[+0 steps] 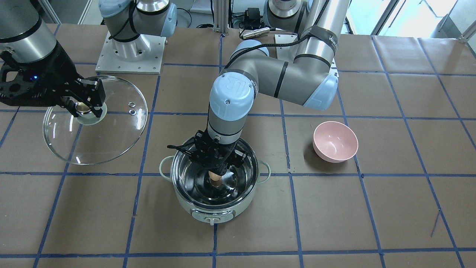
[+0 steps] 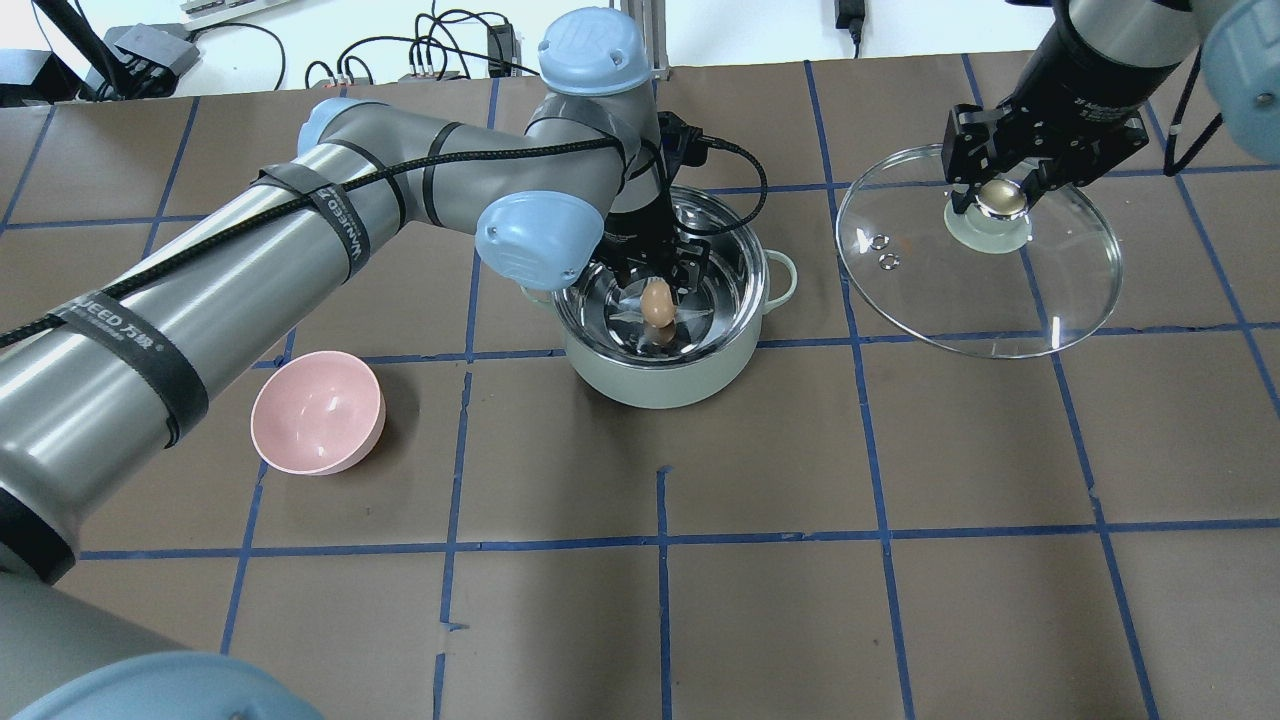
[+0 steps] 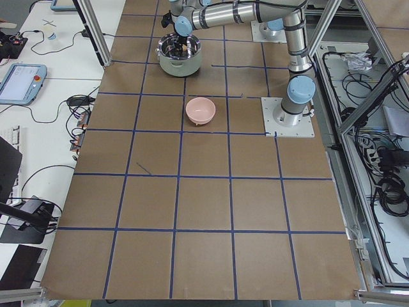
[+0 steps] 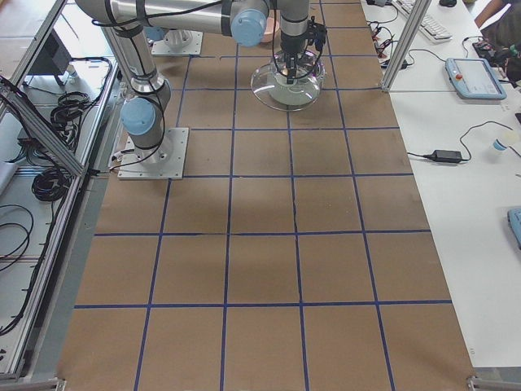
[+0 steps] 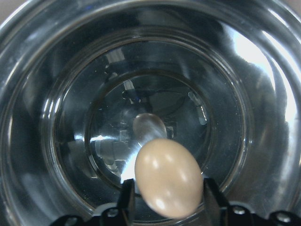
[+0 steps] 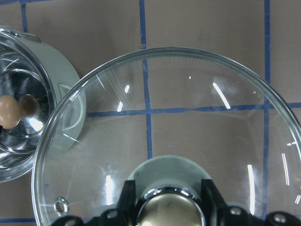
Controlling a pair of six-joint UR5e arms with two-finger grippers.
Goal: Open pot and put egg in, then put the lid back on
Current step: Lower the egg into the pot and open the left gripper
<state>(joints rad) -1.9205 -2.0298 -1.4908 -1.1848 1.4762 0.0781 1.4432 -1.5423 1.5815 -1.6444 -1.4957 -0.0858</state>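
Left gripper (image 5: 168,200): opening around the egg (image 5: 167,181). One finger sits on each long side, and the blunt end pokes out past the tips. The egg is inside the pot (image 2: 655,385), below the rim and roughly over the centre. In the left wrist view its reflection on the steel floor meets it, so I judge it's touching down or nearly so.

Egg handling: light, rigid and brittle, with a smooth, curved shell. A side pinch at the widest girth is the right hold, with minimal squeeze. It will likely roll on that dished, shiny floor, so it should be let go low rather than dropped.

Right gripper (image 2: 1003,195): closed around the knob (image 6: 170,207) of the lid (image 2: 980,290). The lid is out to the robot's right of the pot. In the right wrist view the lid rim overlaps the pot's side handle, so it looks to be hanging above the table (image 2: 900,600). I can't tell the clearance.

Lid handling: glass in a metal rim, probably heavy for its grip point and breakable. The knob is the only sensible hold and it's small and round, so the lid may swing or tilt. It should go down level and centred on the pot rim.

Pink bowl (image 2: 318,412) sits well apart on the left side, with nothing in it.
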